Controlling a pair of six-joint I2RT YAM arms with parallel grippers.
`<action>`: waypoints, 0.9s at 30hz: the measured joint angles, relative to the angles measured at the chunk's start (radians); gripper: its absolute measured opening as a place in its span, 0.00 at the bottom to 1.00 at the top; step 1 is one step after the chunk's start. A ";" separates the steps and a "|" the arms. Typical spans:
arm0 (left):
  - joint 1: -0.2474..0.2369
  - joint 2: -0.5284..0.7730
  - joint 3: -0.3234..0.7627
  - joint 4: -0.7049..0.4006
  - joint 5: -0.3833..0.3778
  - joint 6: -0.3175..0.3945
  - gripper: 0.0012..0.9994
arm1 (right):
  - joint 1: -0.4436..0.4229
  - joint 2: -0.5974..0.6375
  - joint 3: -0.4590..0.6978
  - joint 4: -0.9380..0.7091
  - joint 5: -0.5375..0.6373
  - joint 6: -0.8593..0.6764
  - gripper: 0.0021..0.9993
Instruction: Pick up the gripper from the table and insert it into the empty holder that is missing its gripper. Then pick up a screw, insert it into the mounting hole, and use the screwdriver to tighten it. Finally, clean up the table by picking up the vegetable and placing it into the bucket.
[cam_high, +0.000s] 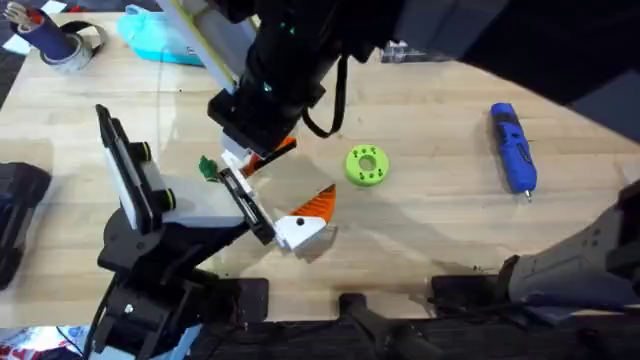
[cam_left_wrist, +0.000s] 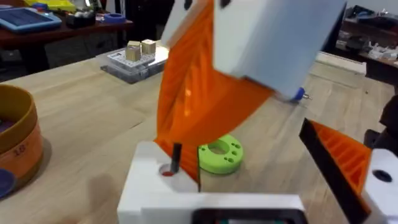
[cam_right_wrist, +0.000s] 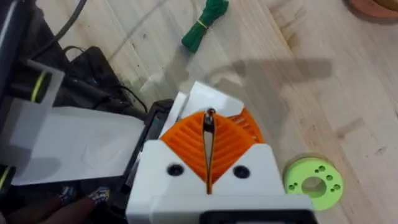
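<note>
My right gripper (cam_right_wrist: 209, 134) (cam_high: 250, 158) is shut on a thin dark screw (cam_right_wrist: 209, 121) (cam_left_wrist: 176, 157). The screw's tip hangs just above a hole in a white gripper block (cam_left_wrist: 155, 186) on the holder's black bar (cam_high: 245, 205). A second white and orange gripper (cam_high: 300, 228) sits at the bar's end. My left gripper (cam_left_wrist: 261, 177) is open, its fingers (cam_left_wrist: 348, 165) wide apart with nothing between them. The green vegetable (cam_high: 208, 168) (cam_right_wrist: 205, 23) lies beside the holder. The blue screwdriver (cam_high: 515, 147) rests at the far right. The orange-brown bucket (cam_left_wrist: 15, 143) stands apart on the table (cam_high: 430, 220).
A lime-green disc (cam_high: 366, 166) (cam_left_wrist: 219, 155) lies right of the holder. A light-blue pouch (cam_high: 160, 40) and a tape roll (cam_high: 70, 45) sit at the back left. A clear box with small blocks (cam_left_wrist: 134, 59) stands at the far edge.
</note>
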 joint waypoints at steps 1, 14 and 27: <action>0.000 0.000 0.000 0.000 0.000 0.000 0.99 | 0.000 0.002 0.000 0.005 0.000 -0.003 0.00; 0.000 0.000 0.000 0.000 0.000 -0.001 0.99 | -0.001 0.019 0.004 0.001 0.000 -0.012 0.00; 0.000 0.000 0.000 -0.001 0.000 -0.009 0.99 | 0.000 0.048 0.009 0.014 0.035 -0.013 0.00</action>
